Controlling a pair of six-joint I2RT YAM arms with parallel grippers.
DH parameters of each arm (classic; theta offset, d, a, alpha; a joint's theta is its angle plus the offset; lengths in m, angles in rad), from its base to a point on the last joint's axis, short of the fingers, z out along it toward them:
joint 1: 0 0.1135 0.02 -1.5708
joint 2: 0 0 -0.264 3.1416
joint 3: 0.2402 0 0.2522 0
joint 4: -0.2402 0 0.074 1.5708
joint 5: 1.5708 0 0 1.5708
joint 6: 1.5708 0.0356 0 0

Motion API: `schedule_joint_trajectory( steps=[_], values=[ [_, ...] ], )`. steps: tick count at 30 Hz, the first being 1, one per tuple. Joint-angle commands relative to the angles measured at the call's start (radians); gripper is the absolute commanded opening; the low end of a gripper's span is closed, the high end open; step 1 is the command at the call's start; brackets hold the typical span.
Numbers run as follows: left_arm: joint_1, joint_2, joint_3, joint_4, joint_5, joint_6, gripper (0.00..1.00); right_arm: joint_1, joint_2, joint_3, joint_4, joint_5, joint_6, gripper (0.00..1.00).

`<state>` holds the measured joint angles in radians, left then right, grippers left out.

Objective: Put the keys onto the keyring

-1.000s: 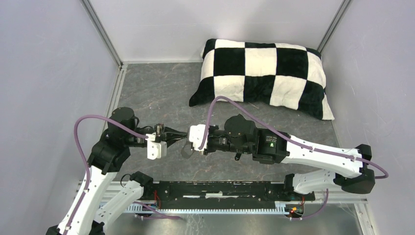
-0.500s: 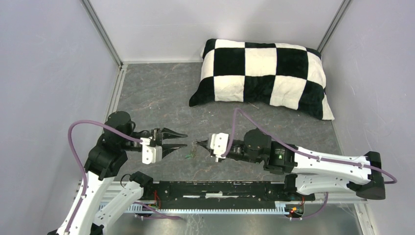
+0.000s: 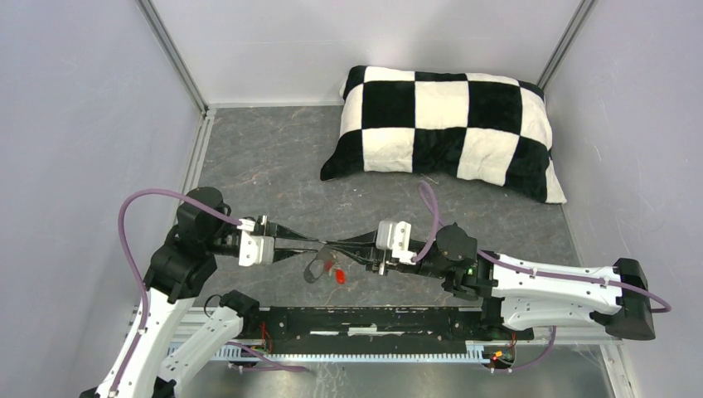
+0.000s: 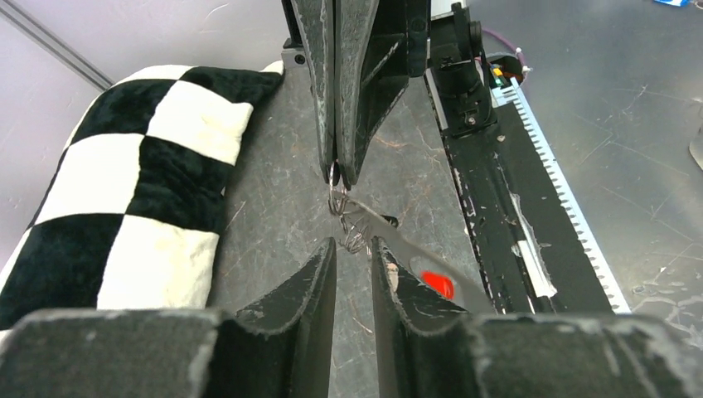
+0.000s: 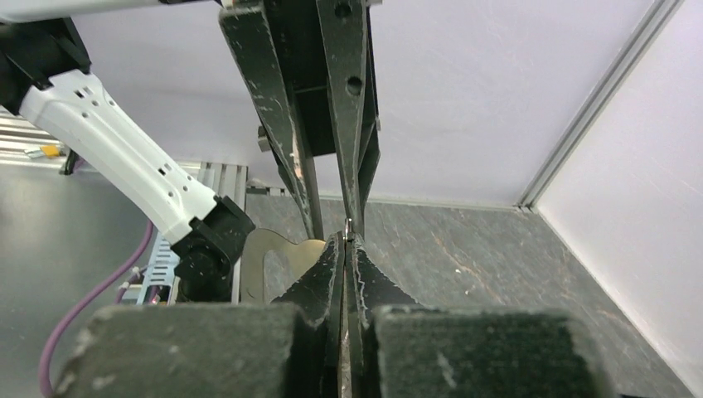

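Top: L gripper [image 3: 318,246] and R gripper [image 3: 333,246] sit tip-to-tip. Keyring fob [image 3: 315,269] + red-tag key [image 3: 336,274] hang just below both. L wrist: L jaws part-open, gripping nothing; wire ring [image 4: 334,177] dead ahead, fob trailing back-right. R wrist: R clamped on the ring, fob beyond-left.

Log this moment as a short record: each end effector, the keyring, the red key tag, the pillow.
left end effector: slightly open, tips either side of loose wire loops
right end effector: shut, pinching a small wire ring
keyring: flat grey fob, trailing from the small wire ring below the meeting tips
red key tag: against the fob, clear of both end effectors
other keys: not made out
pillow: checked, far right, apart from both arms
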<state>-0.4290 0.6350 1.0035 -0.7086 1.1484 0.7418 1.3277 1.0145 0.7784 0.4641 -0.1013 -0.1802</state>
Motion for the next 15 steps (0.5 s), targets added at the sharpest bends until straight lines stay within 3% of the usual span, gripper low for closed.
schedule_joint_trajectory(
  steps=[1, 15],
  values=[
    [-0.002, -0.004, 0.020, 0.070, -0.011, -0.125, 0.27, -0.002, 0.004, 0.005, 0.134, -0.033, 0.033, 0.01],
    [-0.003, -0.021, -0.009, 0.185, 0.023, -0.236, 0.27, -0.003, 0.030, 0.018, 0.126, -0.054, 0.034, 0.01]
  ],
)
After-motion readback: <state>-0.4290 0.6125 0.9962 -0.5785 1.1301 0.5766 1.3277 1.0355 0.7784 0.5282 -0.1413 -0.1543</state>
